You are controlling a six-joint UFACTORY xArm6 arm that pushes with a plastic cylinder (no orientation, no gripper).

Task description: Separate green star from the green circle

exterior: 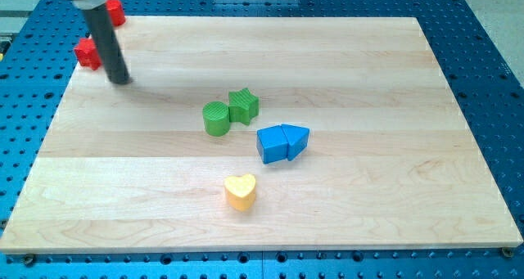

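Note:
The green star and the green circle sit touching near the middle of the wooden board, the star up and to the right of the circle. My tip rests on the board at the view's upper left, well to the left of both green blocks and apart from them.
A blue cube and a blue triangle touch just below and right of the green pair. A yellow heart lies lower. Two red blocks sit at the board's upper left edge, beside the rod.

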